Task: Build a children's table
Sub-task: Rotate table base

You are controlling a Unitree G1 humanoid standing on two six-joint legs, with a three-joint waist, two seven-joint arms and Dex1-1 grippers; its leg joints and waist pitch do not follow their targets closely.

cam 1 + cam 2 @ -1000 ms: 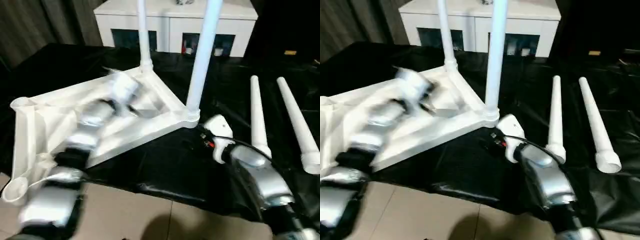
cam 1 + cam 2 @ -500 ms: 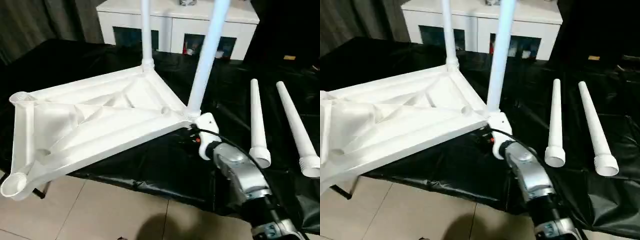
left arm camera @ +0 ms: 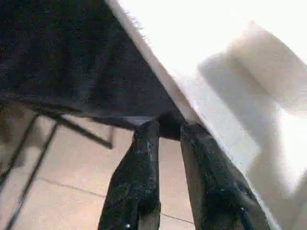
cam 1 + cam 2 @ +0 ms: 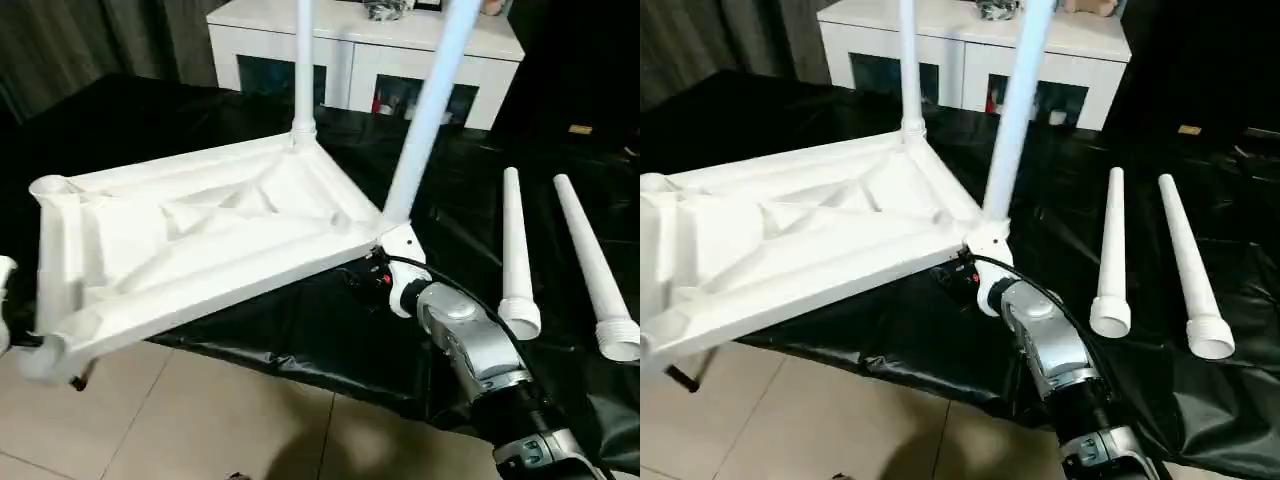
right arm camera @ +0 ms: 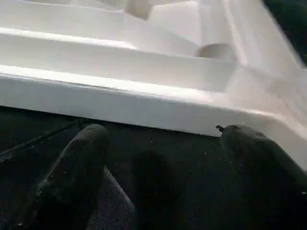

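My right gripper (image 5: pixel 163 167) sits with jaws released near the tabletop (image 4: pixel 200 240); my left gripper (image 3: pixel 165 139) is nearly clenched, grasping nothing.

Upright legs (image 4: pixel 430 110) cut off (top edge).

Right gripper (image 5: pixel 158 167) agape, left (image 3: pixel 168 132) narrow

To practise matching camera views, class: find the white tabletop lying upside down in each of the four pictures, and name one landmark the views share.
Left eye view: tabletop spans left and centre, ribbed underside up.
Right eye view: same tabletop, reaching the left edge.
Left wrist view: its white edge beyond the left gripper.
Right wrist view: its side wall beyond the right gripper.
Shared landmark: the black cloth.
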